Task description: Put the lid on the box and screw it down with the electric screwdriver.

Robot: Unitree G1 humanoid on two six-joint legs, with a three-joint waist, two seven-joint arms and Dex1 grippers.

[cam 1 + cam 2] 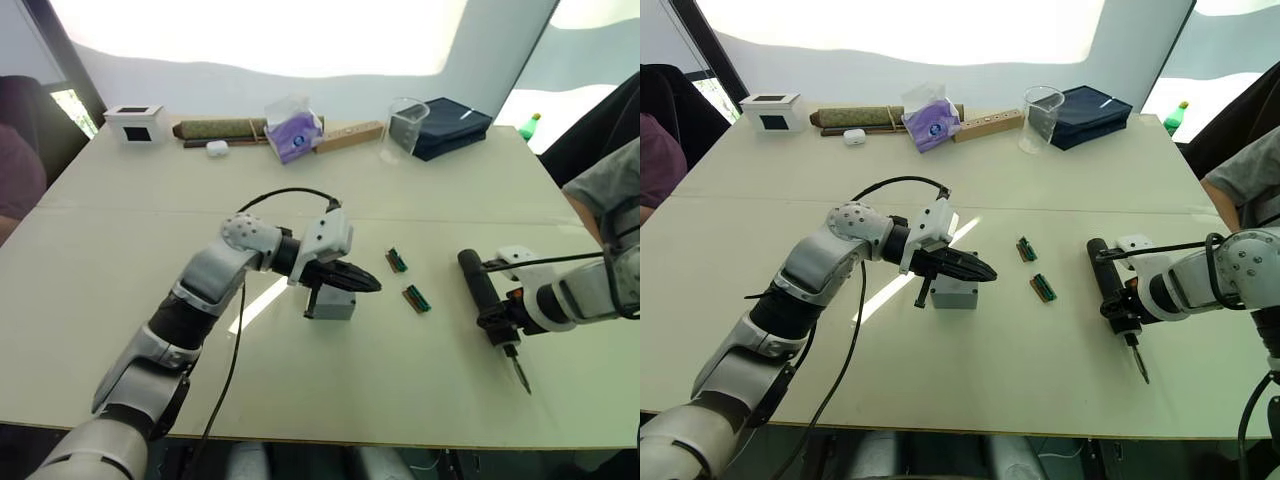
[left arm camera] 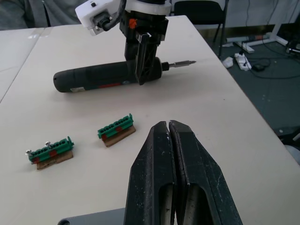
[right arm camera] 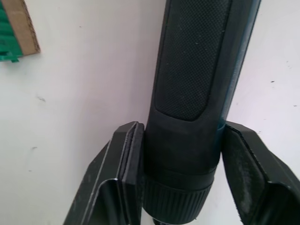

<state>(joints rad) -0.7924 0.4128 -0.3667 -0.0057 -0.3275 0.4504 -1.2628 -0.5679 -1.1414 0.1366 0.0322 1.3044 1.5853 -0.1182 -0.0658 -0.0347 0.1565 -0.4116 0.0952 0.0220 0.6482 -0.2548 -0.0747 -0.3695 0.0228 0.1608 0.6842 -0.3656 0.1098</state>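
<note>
Lid-wise it's hard to call: the small square grey box (image 1: 954, 292) sits mid-bench with the left hand (image 1: 985, 272) right over its top, so whether the shallow grey cover is already on it can't be made out. That hand's two black fingers (image 2: 154, 187) are pressed together, nothing between them, and only a corner of the box pokes into the left wrist view. Off to the right, the thick black cylindrical electric screwdriver (image 1: 480, 287) lies on the pale bench (image 1: 330, 390), thin metal bit pointing toward the near edge. The right hand (image 1: 497, 322) straddles its barrel near the bit end; one finger (image 3: 119, 178) touches it (the other side shows a gap). Two small green terminal blocks (image 1: 408, 281) lie between box and screwdriver.
</note>
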